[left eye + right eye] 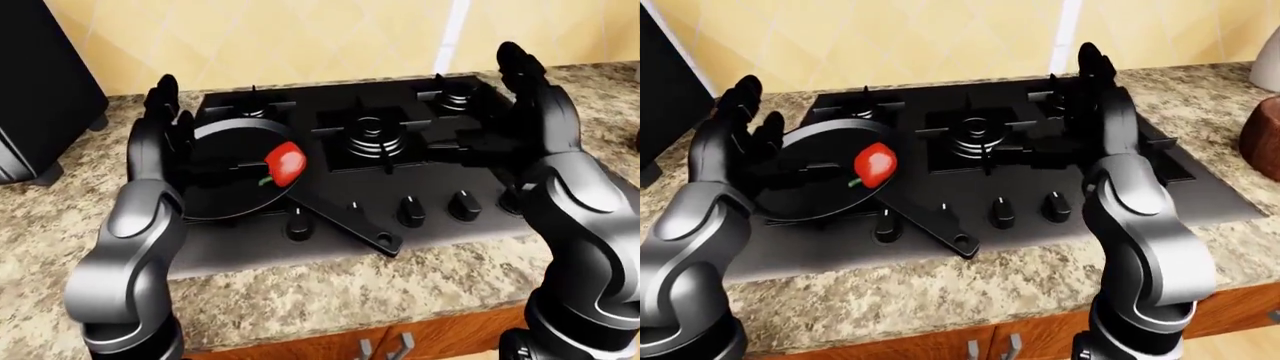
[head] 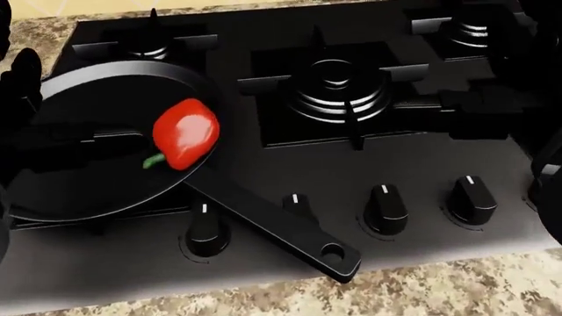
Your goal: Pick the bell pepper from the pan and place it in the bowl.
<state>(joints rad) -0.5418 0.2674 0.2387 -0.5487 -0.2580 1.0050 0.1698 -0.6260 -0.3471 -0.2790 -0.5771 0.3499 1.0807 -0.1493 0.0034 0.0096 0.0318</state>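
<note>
The pepper (image 1: 285,163) lies in the pan (image 1: 225,187) at three o'clock from the left hand (image 1: 160,120), the nearer one. Its stem points to seven o'clock. Both hands' fingers, right hand (image 1: 528,90) included, are released and hold nothing.

The bell pepper (image 2: 185,141) I'm after is glossy red with a short green stem, lying on its side in the black pan (image 2: 79,178), close to the pan's right rim, stem pointing toward the pan's lower left. The pan sits flat, its handle angling toward lower right.
</note>
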